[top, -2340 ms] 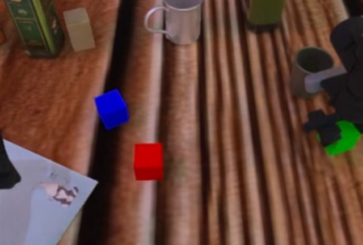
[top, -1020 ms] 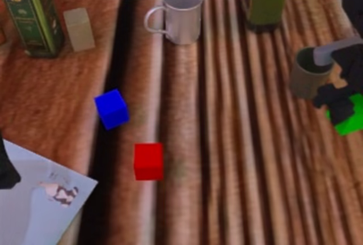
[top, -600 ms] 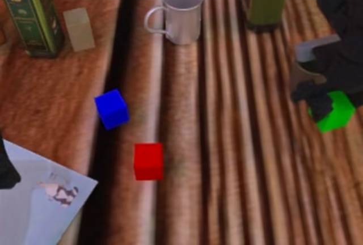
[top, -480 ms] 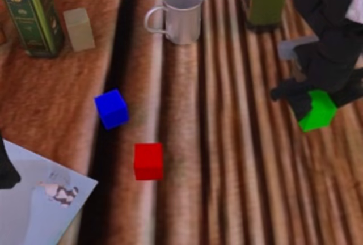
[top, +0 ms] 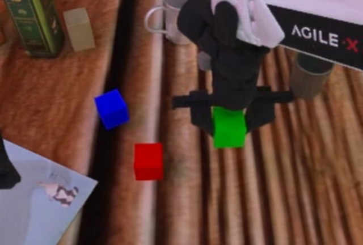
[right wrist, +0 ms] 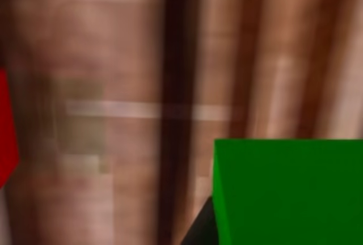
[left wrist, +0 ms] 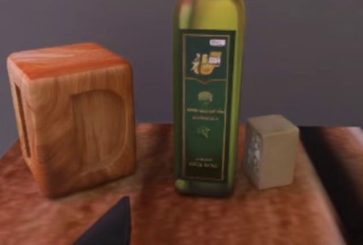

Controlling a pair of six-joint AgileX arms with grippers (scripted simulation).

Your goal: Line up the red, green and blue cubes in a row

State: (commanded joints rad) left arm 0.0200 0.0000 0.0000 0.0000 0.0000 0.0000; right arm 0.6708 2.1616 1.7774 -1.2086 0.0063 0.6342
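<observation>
My right gripper [top: 228, 119] is shut on the green cube [top: 228, 128] over the middle of the table, a dark finger on each side of it. The red cube [top: 148, 161] lies to the left of it and a little nearer the front edge. Further left and back sits the blue cube [top: 112, 109]. In the right wrist view the green cube [right wrist: 289, 191] fills the corner, and an edge of the red cube [right wrist: 5, 126] shows at the side. My left arm [top: 5, 168] is parked at the table's left front edge.
A white mug [top: 168, 8] stands at the back, partly behind my right arm. A grey-green mug [top: 309, 77] is at the right. An olive oil bottle [top: 31, 12] and a beige block [top: 79, 28] stand back left, beside a wooden box [left wrist: 74, 114]. A printed sheet [top: 39, 199] lies front left.
My right arm has carried the green cube from the table's right edge leftward to the middle, close to the red cube. The red and blue cubes have not moved.
</observation>
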